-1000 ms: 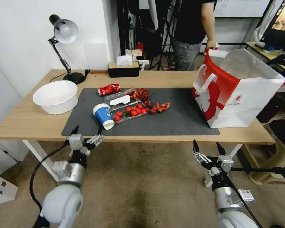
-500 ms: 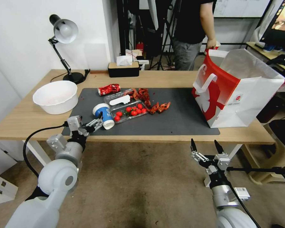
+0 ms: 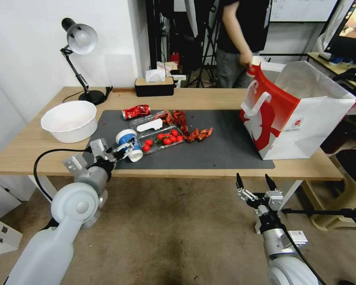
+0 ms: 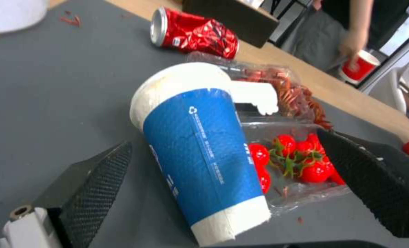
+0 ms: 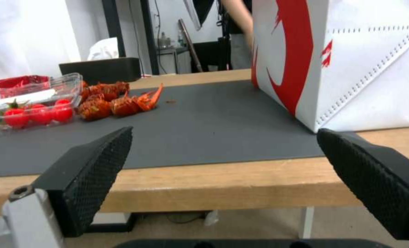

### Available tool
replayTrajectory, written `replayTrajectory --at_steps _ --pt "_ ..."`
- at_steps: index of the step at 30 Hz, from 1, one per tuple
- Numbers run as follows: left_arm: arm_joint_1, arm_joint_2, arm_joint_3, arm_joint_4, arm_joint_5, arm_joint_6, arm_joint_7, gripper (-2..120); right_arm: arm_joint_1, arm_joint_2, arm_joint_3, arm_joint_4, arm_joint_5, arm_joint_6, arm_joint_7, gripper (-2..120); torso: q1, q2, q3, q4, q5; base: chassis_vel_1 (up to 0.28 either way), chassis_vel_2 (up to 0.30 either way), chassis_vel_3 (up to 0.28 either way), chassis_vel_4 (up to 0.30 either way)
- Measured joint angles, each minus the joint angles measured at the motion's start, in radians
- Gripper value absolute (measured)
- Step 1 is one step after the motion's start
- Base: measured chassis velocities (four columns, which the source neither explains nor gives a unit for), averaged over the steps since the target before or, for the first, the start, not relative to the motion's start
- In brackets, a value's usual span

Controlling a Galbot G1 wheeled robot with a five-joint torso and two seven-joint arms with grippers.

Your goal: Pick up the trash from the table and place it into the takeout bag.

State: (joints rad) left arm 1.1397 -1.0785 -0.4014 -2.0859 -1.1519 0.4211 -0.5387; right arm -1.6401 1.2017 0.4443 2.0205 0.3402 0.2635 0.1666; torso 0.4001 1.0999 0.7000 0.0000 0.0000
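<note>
Reaching for: blue paper cup (image 4: 200, 151), which lies on its side on the dark grey mat (image 3: 221, 152), near the mat's front-left corner.
Cup appearance: a blue sleeve with small white print is seen between a white rim and a white base; the wall looks thin and is judged easy to crush.
Cup contact: the cup is touched on one side by the clear tray of cherry tomatoes (image 4: 300, 168), so little room is left for a finger there.
Left gripper (image 3: 115, 152): the jaws are spread wide and the cup is bracketed by them; no finger is seen touching it.
Step advice: the jaws are best centred on the blue sleeve and closed lightly, so that the cup is not flattened and the tray is not dragged along.
Other trash: a crushed red can (image 3: 136, 111) lies beyond the cup at the mat's far edge; red crayfish shells (image 3: 197, 134) are scattered beside the tray.
Takeout bag (image 3: 292, 114): the red-and-white bag stands open on the right end of the table (image 3: 35, 150), well apart from the cup.
Right gripper (image 3: 254, 189): it is held just in front of the table's front edge, jaws apart and empty.
White bowl (image 3: 69, 120): it sits left of the mat and is not trash.
</note>
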Motion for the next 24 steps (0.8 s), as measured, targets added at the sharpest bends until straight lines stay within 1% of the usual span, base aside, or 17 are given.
replayTrajectory --at_steps 9,12,14,16,19,24 --pt "-0.078 0.001 0.05 0.06 0.006 0.044 -0.039 100 -0.003 0.006 0.005 -0.001 -0.02 0.005 0.0 100 0.0 0.0 0.0 0.0 0.0 0.0 0.0 0.0 0.0" --pt "-0.103 0.0 0.065 0.082 0.028 0.057 -0.05 100 -0.008 0.01 0.006 -0.001 -0.029 0.008 0.0 100 0.0 0.0 0.0 0.0 0.0 0.0 0.0 0.0 0.0" --pt "-0.126 -0.003 0.083 0.102 0.051 0.076 -0.07 100 -0.01 0.01 0.012 -0.007 -0.031 0.011 0.0 100 0.0 0.0 0.0 0.0 0.0 0.0 0.0 0.0 0.0" --pt "-0.132 -0.003 0.088 0.105 0.054 0.082 -0.076 100 -0.01 0.01 0.014 -0.009 -0.032 0.012 0.0 100 0.0 0.0 0.0 0.0 0.0 0.0 0.0 0.0 0.0" --pt "-0.149 -0.005 0.105 0.122 0.069 0.111 -0.105 100 -0.006 0.009 0.018 -0.02 -0.033 0.015 0.004 100 0.0 0.0 0.0 0.0 0.0 0.0 0.0 0.0 0.0" --pt "-0.154 -0.006 0.112 0.13 0.065 0.117 -0.128 100 -0.004 0.01 0.018 -0.026 -0.038 0.016 0.005 100 0.0 0.0 0.0 0.0 0.0 0.0 0.0 0.0 0.0"
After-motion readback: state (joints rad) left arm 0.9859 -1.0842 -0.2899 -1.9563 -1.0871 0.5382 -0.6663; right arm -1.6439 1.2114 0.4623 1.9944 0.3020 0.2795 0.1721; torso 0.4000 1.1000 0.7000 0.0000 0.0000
